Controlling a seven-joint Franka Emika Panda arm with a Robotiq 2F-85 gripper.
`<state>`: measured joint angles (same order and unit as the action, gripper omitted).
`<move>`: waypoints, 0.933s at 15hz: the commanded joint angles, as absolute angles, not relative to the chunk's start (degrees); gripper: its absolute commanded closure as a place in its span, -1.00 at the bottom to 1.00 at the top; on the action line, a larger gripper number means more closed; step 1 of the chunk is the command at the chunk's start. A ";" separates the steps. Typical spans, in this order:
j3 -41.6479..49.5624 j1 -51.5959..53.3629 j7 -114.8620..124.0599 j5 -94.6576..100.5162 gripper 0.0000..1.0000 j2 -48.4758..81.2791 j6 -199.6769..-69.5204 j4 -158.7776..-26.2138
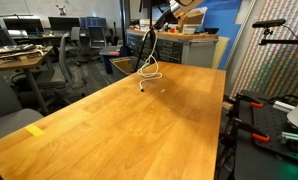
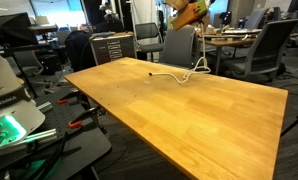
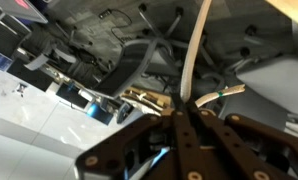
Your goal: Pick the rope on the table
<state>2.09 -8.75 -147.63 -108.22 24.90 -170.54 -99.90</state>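
I have the pincer clamped on the rope, lifted at upper centre; its lower end trails on the table. Lift step underway; next, open the jaws and let it go.

Black two-finger Robotiq gripper: jaws fully closed. In the wrist view the dark fingers converge to a point, with the thin white rope pinched between the tips and running straight out from them. In both exterior views the gripper sits high, right at the top frame edge, tips pointing more sideways than down, rope hanging from it. The arm above the wrist is mostly cropped out, so joint pose is unreadable.
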 commanded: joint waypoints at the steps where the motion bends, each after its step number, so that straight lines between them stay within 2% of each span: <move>1: 5.45 -8.10 -153.41 -110.54 0.98 26.96 -178.78 -98.72; 9: 13.82 -0.69 -153.28 -110.82 0.98 31.41 -201.41 -98.24; 10: 10.77 -1.55 -143.35 -100.66 0.60 31.51 -205.53 -101.15; 11: 12.66 1.17 -149.83 -107.79 0.39 32.79 -208.85 -99.99; 14: 8.29 2.17 -152.63 -111.68 -0.06 34.98 -219.75 -101.55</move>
<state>10.54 0.47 -149.73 -107.88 32.67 -210.44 -101.52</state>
